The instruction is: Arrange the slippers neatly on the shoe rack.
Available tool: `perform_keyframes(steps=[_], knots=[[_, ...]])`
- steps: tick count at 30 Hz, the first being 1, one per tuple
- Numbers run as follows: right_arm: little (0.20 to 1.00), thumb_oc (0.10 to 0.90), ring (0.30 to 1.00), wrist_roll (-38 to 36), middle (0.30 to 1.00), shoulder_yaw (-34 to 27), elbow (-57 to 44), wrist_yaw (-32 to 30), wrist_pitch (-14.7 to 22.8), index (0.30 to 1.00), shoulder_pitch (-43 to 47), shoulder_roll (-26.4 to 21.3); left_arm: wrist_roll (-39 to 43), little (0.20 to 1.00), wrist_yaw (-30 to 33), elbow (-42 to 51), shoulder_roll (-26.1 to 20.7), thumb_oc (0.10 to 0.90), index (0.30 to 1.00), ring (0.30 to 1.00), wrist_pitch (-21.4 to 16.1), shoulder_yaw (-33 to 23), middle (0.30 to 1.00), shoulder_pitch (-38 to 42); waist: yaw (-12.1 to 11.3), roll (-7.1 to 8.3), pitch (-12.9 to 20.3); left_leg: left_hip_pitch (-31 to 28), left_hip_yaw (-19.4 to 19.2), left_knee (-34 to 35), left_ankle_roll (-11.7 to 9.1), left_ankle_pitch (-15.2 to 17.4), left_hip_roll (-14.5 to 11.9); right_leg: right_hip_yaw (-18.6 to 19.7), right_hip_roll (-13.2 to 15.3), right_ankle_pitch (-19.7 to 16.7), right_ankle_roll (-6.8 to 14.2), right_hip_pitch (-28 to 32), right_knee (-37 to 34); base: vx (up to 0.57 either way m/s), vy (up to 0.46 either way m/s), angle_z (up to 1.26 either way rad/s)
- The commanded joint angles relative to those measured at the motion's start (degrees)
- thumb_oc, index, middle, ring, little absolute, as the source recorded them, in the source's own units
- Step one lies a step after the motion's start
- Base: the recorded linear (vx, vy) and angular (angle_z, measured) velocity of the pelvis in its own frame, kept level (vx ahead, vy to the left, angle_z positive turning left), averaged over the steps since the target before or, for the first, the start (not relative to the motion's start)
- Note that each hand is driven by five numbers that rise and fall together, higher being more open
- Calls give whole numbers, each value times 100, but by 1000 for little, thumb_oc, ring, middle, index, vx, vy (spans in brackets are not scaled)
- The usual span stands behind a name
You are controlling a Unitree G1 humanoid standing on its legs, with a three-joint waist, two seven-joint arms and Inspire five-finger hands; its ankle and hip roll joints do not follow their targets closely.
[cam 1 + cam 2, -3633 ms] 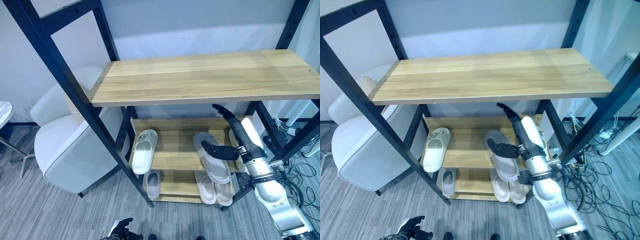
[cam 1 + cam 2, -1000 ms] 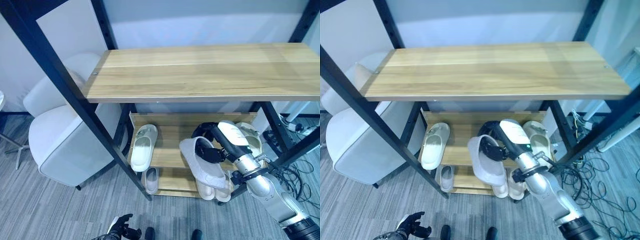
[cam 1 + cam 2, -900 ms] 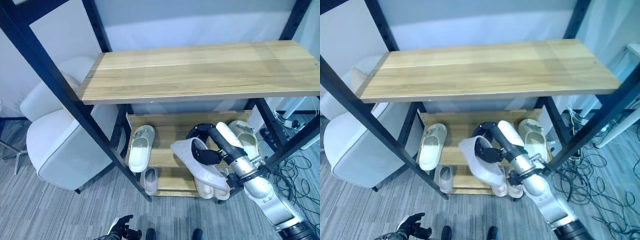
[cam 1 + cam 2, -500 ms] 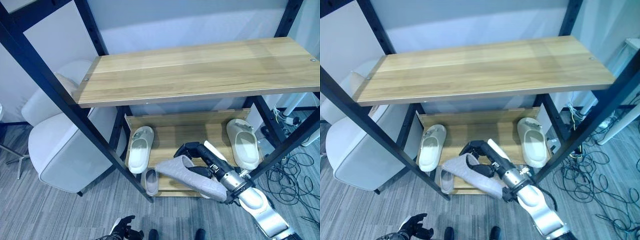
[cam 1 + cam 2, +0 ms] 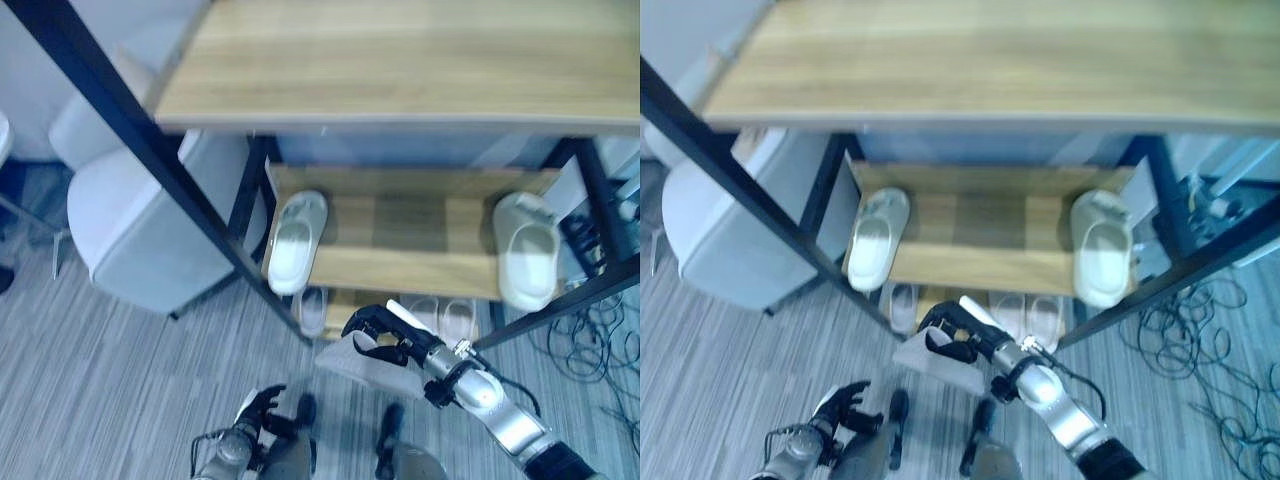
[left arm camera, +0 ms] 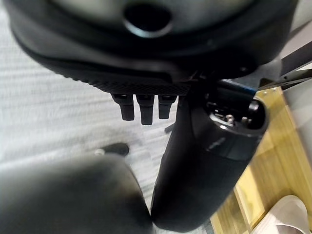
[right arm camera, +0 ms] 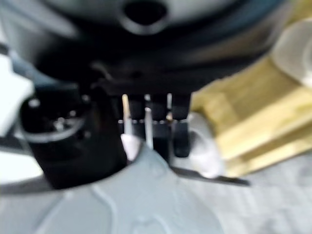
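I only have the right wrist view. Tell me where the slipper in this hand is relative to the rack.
Observer: The right hand is shut on the grey slipper, out in front of the rack's bottom shelf, well above the floor.
Operator: Give me the free space on the middle shelf.
Observer: The middle shelf has one white slipper at its left end and one at its right end, with bare wood between them.
Operator: Report the other hand.
Observer: The left hand hangs by the robot's leg, fingers open, holding nothing.
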State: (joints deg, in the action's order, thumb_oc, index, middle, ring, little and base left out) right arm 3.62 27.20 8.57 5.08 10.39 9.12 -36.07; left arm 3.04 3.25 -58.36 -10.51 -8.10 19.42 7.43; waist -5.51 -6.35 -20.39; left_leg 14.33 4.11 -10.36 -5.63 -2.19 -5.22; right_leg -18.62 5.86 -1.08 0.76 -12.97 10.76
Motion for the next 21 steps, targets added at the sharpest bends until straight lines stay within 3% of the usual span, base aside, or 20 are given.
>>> perform_keyframes(steps=[1, 4, 7, 9, 10, 14, 16, 17, 18, 21], knots=[[300, 400, 300, 342, 300, -21, -708, -595, 462, 300, 686, 67, 105, 900, 187, 137, -88, 800, 900, 900, -73, 278, 900, -317, -220, 98, 216, 1202, 60, -1064, 225, 283, 194, 24, 173, 1201, 175, -808, 1435, -43, 29, 6], [300, 400, 300, 506, 300, -3, -681, -727, 448, 300, 838, 18, 257, 900, 249, 311, -144, 800, 900, 900, -89, 268, 900, -317, -278, 120, 191, 1590, 57, -1476, 277, 396, 209, 26, 285, 1357, 137, -1185, 1909, -57, 44, 12], [300, 400, 300, 726, 300, -63, -720, -1050, 441, 300, 1152, -101, 616, 900, 403, 783, -257, 800, 900, 900, -165, 252, 900, -245, -350, 163, 87, 2435, 75, -2214, 331, 545, 244, 74, 473, 1594, 70, -2024, 2753, -53, 38, 6], [300, 400, 300, 768, 300, -66, -744, -1148, 452, 300, 1260, -140, 722, 900, 437, 927, -283, 800, 900, 900, -194, 266, 900, -218, -372, 200, 82, 2662, 95, -2520, 316, 801, 270, 131, 505, 1869, 106, -2237, 3066, 22, -1, 13], [300, 400, 300, 900, 300, -112, -840, -1393, 467, 300, 1538, -287, 894, 900, 536, 1294, -371, 800, 900, 900, -254, 306, 900, -164, -384, 197, -22, 3174, 106, -2986, 355, 891, 327, 188, 615, 1969, 58, -2769, 3577, -81, 19, 11], [300, 400, 300, 1082, 300, -291, -1096, -1910, 484, 300, 2085, -583, 1211, 900, 674, 2226, -598, 800, 900, 900, -381, 391, 900, -69, -359, 210, -46, 4497, 99, -4139, 424, 1182, 416, 471, 848, 2334, -175, -3941, 4569, -80, 39, 2], [300, 400, 300, 1181, 300, -363, -1150, -2067, 494, 300, 2198, -652, 1239, 900, 744, 2443, -671, 800, 900, 900, -393, 388, 900, -59, -353, 203, -41, 4833, 79, -4456, 435, 1285, 447, 548, 891, 2431, -221, -4280, 4888, -16, 44, -1], [300, 400, 300, 1346, 300, -488, -1314, -2312, 475, 300, 2437, -838, 1372, 900, 804, 2847, -791, 800, 900, 900, -485, 393, 900, -7, -298, 190, -113, 5349, 81, -4960, 477, 1457, 471, 669, 920, 2581, -298, -4805, 5427, -2, 33, -3], [300, 400, 300, 1346, 300, -488, -1314, -2312, 475, 300, 2437, -838, 1372, 900, 804, 2847, -791, 800, 900, 900, -485, 393, 900, -7, -298, 190, -113, 5349, 81, -4960, 477, 1457, 471, 669, 920, 2581, -298, -4805, 5427, 3, 49, -7], [300, 400, 300, 1701, 300, -705, -1538, -2638, 394, 300, 2739, -1285, 1463, 900, 923, 3491, -1024, 800, 900, 900, -581, 331, 900, 51, -210, 200, -141, 6182, 57, -5887, 580, 1814, 522, 897, 935, 2868, -397, -5705, 6389, 52, 49, -10]])
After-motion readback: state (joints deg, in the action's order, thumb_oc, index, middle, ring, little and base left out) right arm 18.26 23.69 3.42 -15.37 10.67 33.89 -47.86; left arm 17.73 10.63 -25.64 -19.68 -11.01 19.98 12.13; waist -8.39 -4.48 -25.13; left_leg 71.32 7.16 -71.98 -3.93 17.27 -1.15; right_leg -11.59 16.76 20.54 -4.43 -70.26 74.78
